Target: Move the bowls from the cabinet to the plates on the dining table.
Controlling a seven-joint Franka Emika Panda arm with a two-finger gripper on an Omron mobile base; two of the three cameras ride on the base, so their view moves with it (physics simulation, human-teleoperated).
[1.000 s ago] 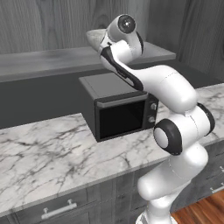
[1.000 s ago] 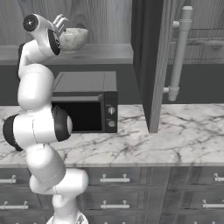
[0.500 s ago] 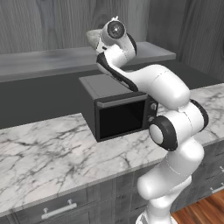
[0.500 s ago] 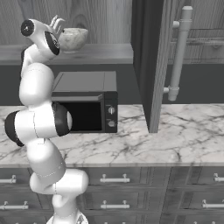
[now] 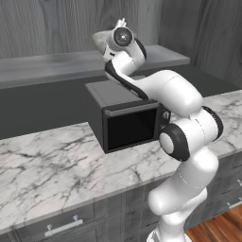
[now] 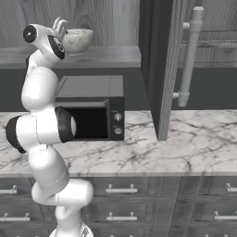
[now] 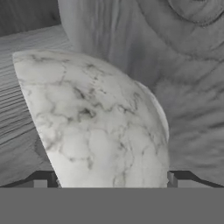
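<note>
Reaching high: in the left base view the white arm folds up over the black microwave box (image 5: 130, 118), hand at the open shelf of the grey wood-grain wall cabinet (image 5: 71, 64). Wrist blocks most of the white marble-look bowl with grey veins (image 5: 99, 41); only a sliver shows left of the hand. Pincer (image 5: 121, 22) is up at shelf level, tips barely visible. Marble surface (image 5: 56, 165) below carries the microwave only.

Right base view: cleaner angle. Bowl (image 6: 77, 40) sits upright on the cabinet shelf, near the shelf's front edge, so a level approach from the front looked reasonable. Pincer (image 6: 60, 25) just beside the bowl's left rim, pale fingers (image 6: 58, 23) splayed; can't tell from here whether they touch. Cabinet door (image 6: 162, 69) stands swung open with its long silver bar handle (image 6: 190, 51) facing the camera, which is why the shelf is reachable at all.

Hand view: bowl (image 7: 98, 127) takes up the middle, rolled sideways by the wrist's tilt, not by the bowl. Dark finger tips (image 7: 41, 178) show at bottom left and bottom right, one either side of the bowl wall. Jaws spread wide, bowl clamped. Bowl lies between them, close in, on the shelf.

Judgement: grasped; lifting is next. Curved smooth wall could slip out.
</note>
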